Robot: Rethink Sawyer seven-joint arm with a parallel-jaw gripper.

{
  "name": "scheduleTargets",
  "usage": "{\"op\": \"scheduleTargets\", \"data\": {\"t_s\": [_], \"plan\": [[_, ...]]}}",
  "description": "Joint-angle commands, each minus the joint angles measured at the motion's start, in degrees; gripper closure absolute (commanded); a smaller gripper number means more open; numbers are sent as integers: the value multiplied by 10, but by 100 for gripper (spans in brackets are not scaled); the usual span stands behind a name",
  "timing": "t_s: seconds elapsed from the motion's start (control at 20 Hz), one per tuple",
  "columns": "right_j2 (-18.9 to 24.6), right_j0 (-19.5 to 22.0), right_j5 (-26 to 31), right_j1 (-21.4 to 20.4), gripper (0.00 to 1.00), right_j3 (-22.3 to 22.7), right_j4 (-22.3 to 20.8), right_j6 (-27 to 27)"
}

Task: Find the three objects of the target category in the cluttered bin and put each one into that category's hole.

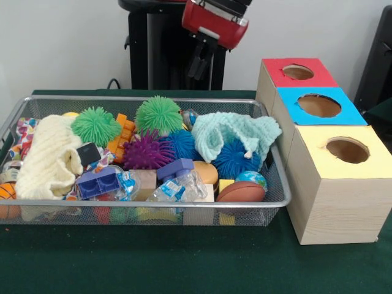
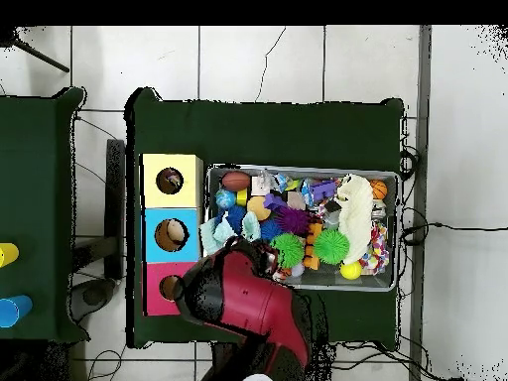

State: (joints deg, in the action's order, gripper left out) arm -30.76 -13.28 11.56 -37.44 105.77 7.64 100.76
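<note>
The wire-mesh bin point(image 1: 147, 98) is full of mixed toys; it also shows in the overhead view point(image 2: 298, 168). One white cloth with coloured dots point(image 1: 24, 131) lies against the bin's left end, partly under the cream waffle cloth point(image 1: 46, 159); in the overhead view it point(image 2: 377, 248) lies at the right end. I cannot make out other dotted cloths. The yellow-topped box point(image 1: 343, 184) stands nearest the camera, with its round hole point(image 1: 347, 149) on top; the overhead view point(image 2: 170, 181) shows something small inside the hole. My gripper point(image 1: 199, 64) hangs above the bin's far rim, holding nothing that I can see.
A mint knitted cloth point(image 1: 236, 131) drapes over blue spiky balls at the bin's right end. Green and purple spiky balls, small bottles and plastic blocks fill the middle, and a toy football lies at the right end. Blue-topped point(image 1: 355, 113) and red-topped point(image 1: 275, 73) boxes stand behind the yellow one.
</note>
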Motion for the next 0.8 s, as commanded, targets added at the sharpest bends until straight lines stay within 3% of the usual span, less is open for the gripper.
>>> {"op": "scheduleTargets", "data": {"t_s": [0.05,0.15,0.35,0.8], "plan": [[7,24,-165,16,100,70,-33,137],[5,31,-227,24,100,79,-32,149],[43,81,-272,16,100,86,-54,129],[144,193,-246,25,100,69,-108,90]]}}
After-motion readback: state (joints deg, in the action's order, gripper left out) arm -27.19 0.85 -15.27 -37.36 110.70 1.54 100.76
